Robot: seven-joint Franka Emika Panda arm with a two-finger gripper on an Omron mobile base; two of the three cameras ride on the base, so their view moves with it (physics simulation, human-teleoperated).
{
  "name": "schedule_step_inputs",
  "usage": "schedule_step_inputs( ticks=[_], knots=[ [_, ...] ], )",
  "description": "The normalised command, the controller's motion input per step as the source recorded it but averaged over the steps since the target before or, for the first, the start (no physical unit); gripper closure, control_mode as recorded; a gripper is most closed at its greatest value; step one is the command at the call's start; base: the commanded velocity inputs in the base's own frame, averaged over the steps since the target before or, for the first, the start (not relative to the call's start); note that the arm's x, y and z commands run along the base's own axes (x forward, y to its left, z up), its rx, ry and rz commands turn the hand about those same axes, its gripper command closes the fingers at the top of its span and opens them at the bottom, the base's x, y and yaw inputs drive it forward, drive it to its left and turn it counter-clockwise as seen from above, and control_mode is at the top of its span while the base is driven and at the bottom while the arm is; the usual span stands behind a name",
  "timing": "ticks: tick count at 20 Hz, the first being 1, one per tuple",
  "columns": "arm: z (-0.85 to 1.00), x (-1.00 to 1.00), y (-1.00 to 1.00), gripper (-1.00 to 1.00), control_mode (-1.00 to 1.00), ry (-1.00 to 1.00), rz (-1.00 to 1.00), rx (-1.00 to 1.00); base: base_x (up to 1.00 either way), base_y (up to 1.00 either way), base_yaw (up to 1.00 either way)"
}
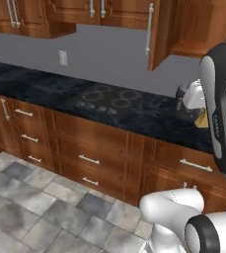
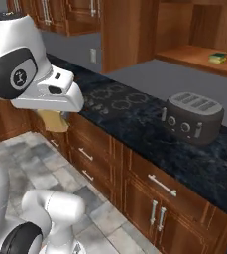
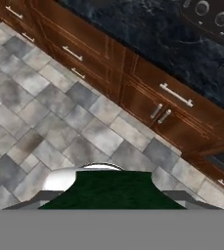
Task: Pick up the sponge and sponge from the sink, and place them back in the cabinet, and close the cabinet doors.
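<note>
Currently the white Franka arm's two-finger gripper (image 2: 55, 118) hangs in front of the counter edge in the right base view, and the yellow body of a flat green-and-yellow sponge (image 2: 54, 121) sticks out below the white hand. Hand view agrees: the dark green scouring face of this sponge (image 3: 114, 190) lies across the bottom of that view, between the finger tips, with grey stone floor tiles (image 3: 30, 112) far beneath it. So the hand is gripping sponge 1 with its fingers wide apart, and the sponge is carried in the air, touching nothing else. In the left base view a yellow corner of it (image 1: 202, 120) peeks out beside the arm, above the black speckled stone countertop (image 1: 45, 89).

Sponge 2, the second green-over-yellow sponge (image 2: 217, 57), lies flat on the wooden shelf (image 2: 194, 57) of the open brown wooden wall cabinet (image 2: 130, 30), near the shelf's right end in the right base view.

1 tall brown cabinet door (image 1: 159, 34) with a long vertical silver bar handle (image 1: 149, 29) stands swung open, edge-on toward the left base camera.

On the countertop: a dark grey 4-slot toaster (image 2: 193, 117) with round knobs, below the shelf, and a flat black cooktop with ring markings (image 2: 117, 101) just beside it. Brown wooden drawers with silver bar pulls (image 2: 160, 185) run below the counter.
</note>
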Motion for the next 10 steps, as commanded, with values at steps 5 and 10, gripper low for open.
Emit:
schedule_step_inputs(
  ticks=[5, 10],
  knots=[
    [0.00, 0.00, 0.00, 1.00, 1.00, 0.00, 0.00, 0.00, 0.52, 0.00, -0.71],
    [0.00, 0.00, 0.00, 1.00, 1.00, 0.00, 0.00, 0.00, 0.77, 0.01, -0.59]
  ],
)
